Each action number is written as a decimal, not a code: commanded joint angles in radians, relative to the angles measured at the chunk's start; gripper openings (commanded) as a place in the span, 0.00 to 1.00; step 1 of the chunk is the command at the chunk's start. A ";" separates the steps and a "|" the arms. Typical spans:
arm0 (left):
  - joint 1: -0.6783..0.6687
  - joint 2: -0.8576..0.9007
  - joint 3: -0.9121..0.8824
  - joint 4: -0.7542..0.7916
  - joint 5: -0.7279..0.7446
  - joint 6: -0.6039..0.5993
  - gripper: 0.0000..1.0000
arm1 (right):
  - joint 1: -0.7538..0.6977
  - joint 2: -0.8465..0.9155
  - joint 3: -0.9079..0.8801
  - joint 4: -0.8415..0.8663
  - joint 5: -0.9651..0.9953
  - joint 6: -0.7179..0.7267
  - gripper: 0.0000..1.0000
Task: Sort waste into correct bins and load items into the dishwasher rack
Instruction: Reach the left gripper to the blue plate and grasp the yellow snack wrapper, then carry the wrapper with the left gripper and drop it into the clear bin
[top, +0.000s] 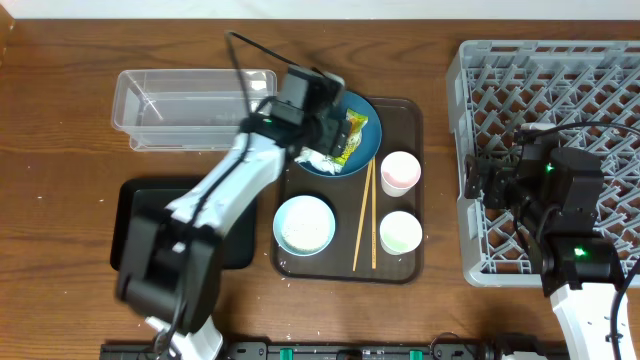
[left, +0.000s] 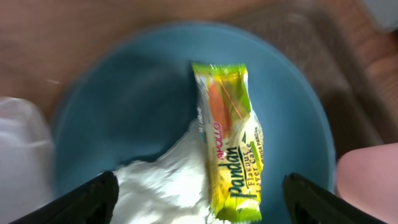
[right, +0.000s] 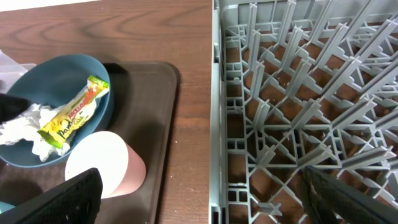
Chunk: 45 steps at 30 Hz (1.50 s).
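two pieces of waste, the snack wrapper (left: 231, 137) and the crumpled tissue (left: 165, 183), are seen touching on the dark blue plate (left: 124, 93), far on the brown tray (top: 405, 130). the left gripper (left: 199, 180) is held above them, fingers spread wide, nothing gripped. waste pickup is judged to be in hand; a descent onto the wrapper and a closing are called for. the right gripper (right: 200, 177), wide open and empty, is hung over the left edge of the rack (right: 298, 93).

Wrapper (left: 233, 137) and tissue (left: 165, 186) lie on the plate (left: 124, 93).
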 joint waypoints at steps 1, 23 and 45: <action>-0.015 0.084 0.016 0.023 -0.029 0.017 0.81 | 0.008 0.000 0.022 0.000 -0.011 -0.013 0.99; 0.055 -0.124 0.016 -0.018 -0.029 -0.022 0.06 | 0.008 0.000 0.022 0.000 -0.011 -0.013 0.99; 0.413 -0.129 0.000 -0.095 -0.081 -0.036 0.51 | 0.008 0.000 0.022 0.000 -0.011 -0.013 0.99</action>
